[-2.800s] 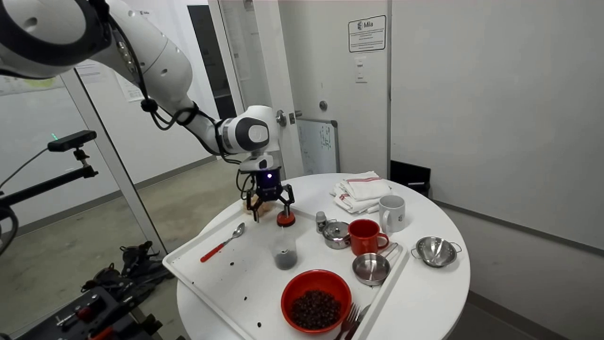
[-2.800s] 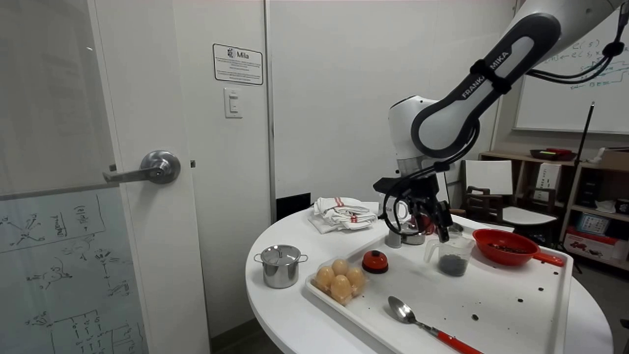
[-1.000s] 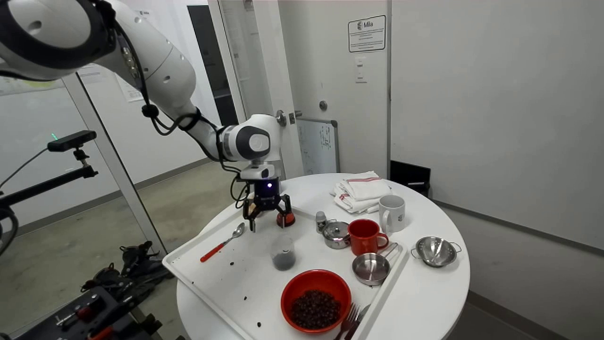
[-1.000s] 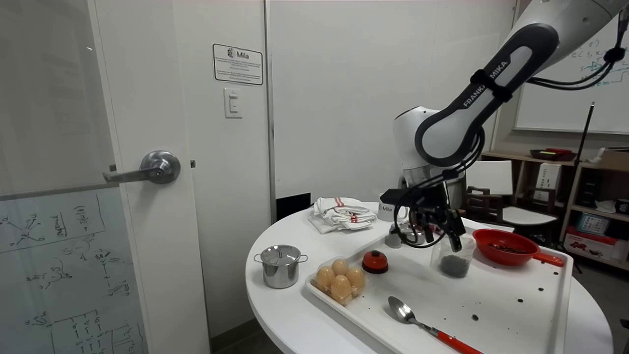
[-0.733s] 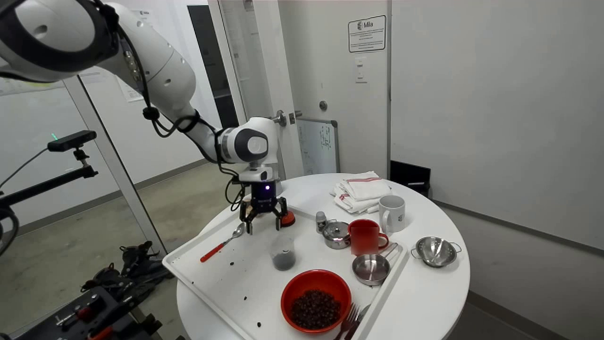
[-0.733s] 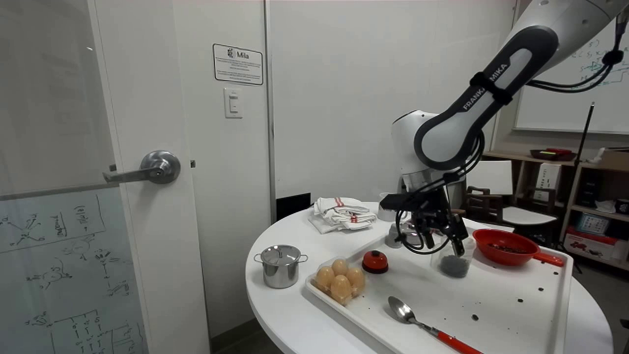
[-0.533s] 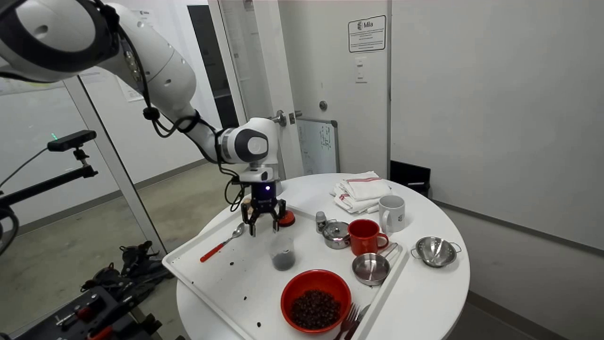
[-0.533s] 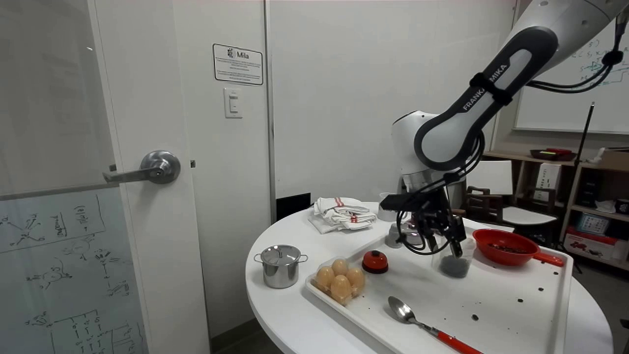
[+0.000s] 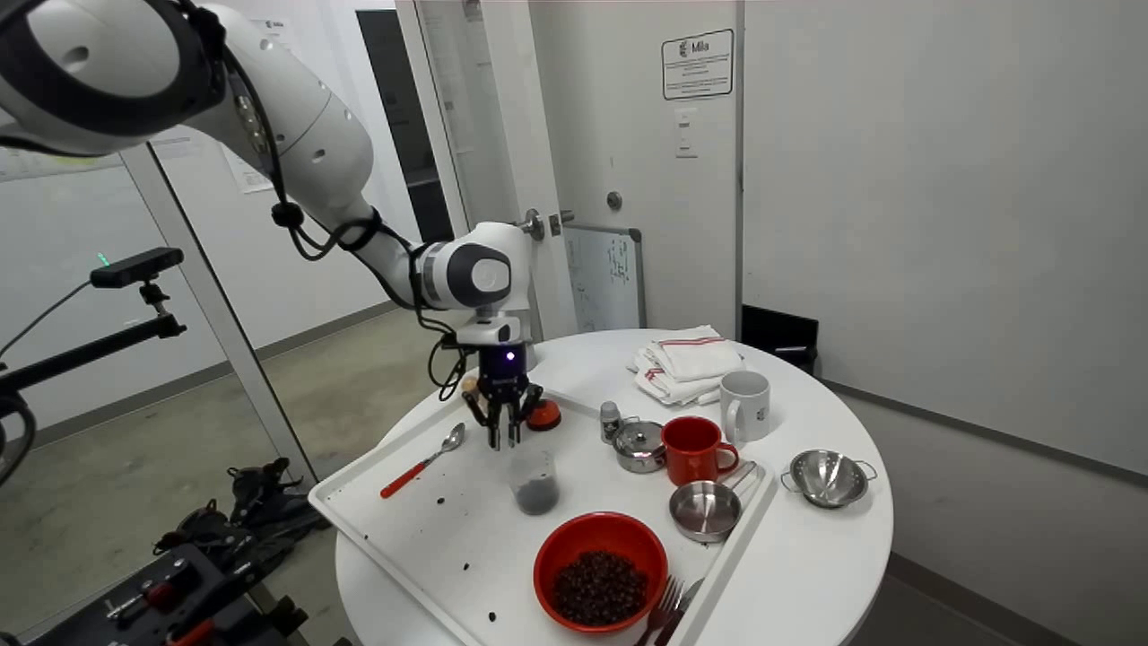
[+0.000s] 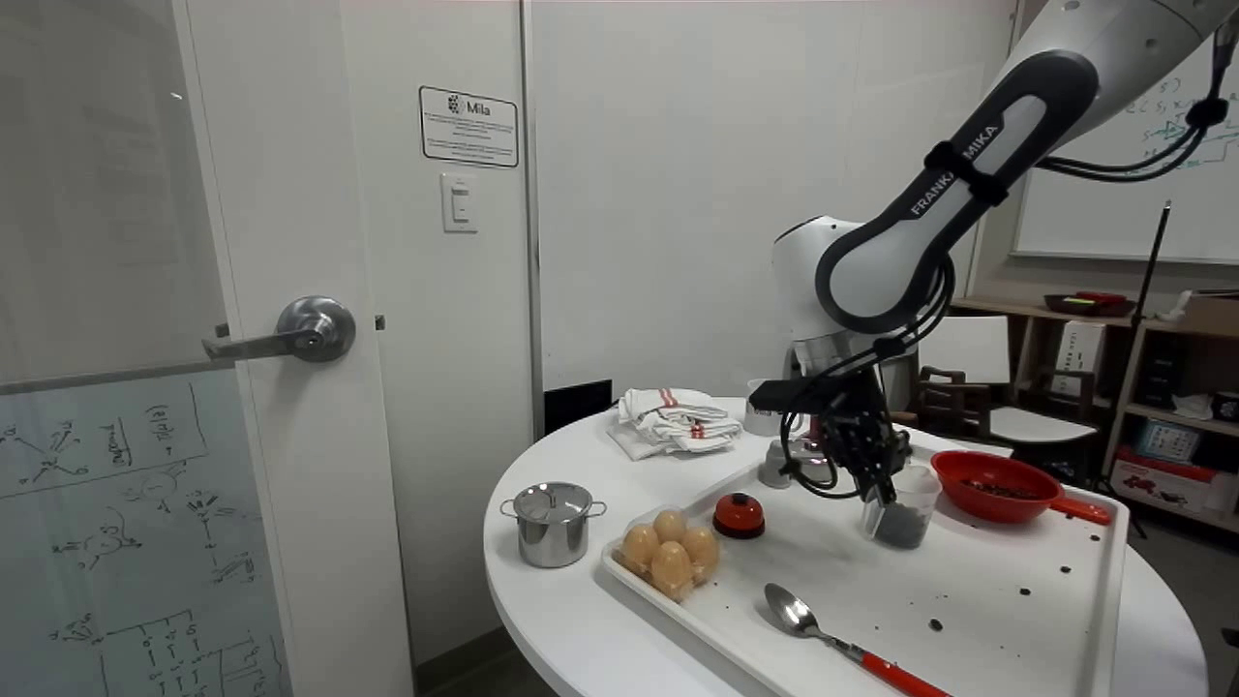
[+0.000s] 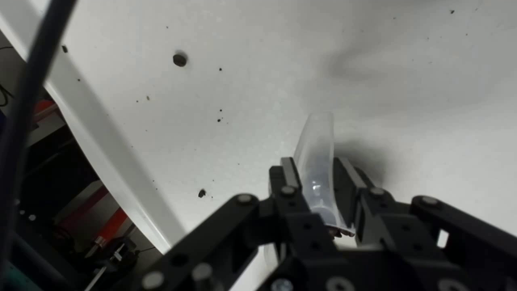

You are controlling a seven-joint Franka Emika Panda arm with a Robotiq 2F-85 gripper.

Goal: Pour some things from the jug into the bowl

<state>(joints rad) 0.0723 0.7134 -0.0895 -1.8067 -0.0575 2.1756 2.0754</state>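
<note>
Black two-fingered claw (image 11: pixel 315 165) clamped on the clear plastic jug (image 9: pixel 534 484) by its handle (image 11: pixel 317 147), I have yet to lift it level before tipping over the round red bowl (image 9: pixel 599 531).

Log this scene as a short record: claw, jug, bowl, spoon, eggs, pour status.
Claw: closed on the handle of the jug
Jug: clear, dark contents, not over the bowl
Bowl: red, dark beans inside
Spoon: red-handled, lying on the tray
Eggs: four in view, at tray's corner
Pour status: not under way
</note>
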